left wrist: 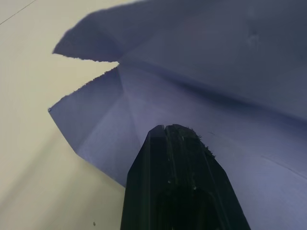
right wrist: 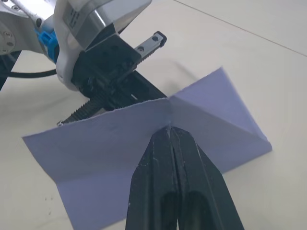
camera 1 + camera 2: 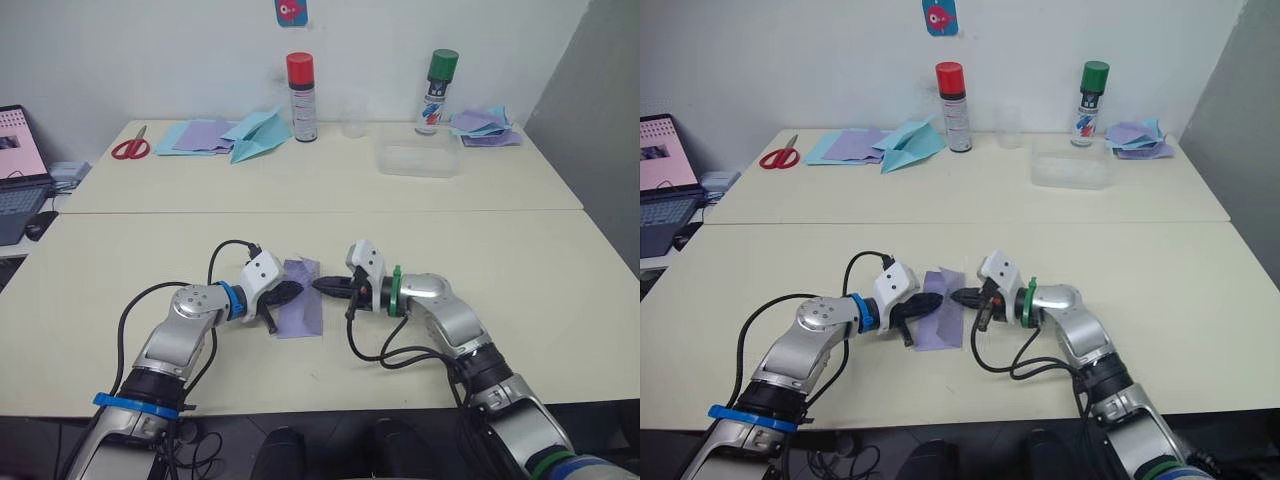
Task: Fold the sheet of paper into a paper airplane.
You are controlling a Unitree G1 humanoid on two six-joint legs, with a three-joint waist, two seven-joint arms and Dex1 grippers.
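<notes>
I see the sheet of paper (image 3: pixel 301 299) on the near table (image 3: pixel 520 270) between both grippers. Left gripper (image 3: pixel 288 292) jaws pressed together on its left edge; right gripper (image 3: pixel 326 285) jaws pressed together at its right edge.

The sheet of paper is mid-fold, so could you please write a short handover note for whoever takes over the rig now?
Left tool: shut, pressing on the sheet of paper from its left side.
Right tool: shut, tip at the sheet's right edge.
Sheet: near table, between both tools, partly raised.
Done: centre crease.
Left: the corner, body and wing folds; no finished plane shape yet.
</notes>
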